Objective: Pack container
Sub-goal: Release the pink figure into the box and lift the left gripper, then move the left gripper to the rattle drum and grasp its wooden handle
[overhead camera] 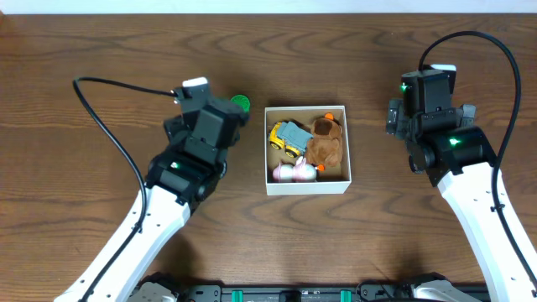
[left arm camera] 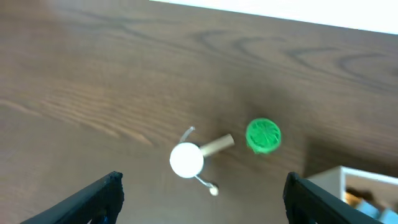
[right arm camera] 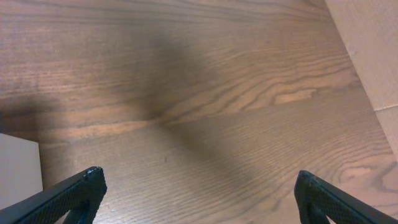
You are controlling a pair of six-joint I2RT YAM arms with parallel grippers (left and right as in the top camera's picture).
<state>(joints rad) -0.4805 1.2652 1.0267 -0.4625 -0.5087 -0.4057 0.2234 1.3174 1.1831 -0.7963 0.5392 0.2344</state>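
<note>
The container, a square box white outside and brown inside, stands at the table's middle. It holds a yellow-and-grey toy truck, a brown plush bear and pink-and-white small toys. My left gripper is open and empty, left of the container. In the left wrist view, ahead of the gripper's open fingers, lie a white round toy with a tan stick and a green round toy. My right gripper is open and empty over bare wood, right of the container.
The green round toy shows beside the left gripper in the overhead view. The container's corner shows in the left wrist view and the right wrist view. A pale surface past the table edge shows at the upper right.
</note>
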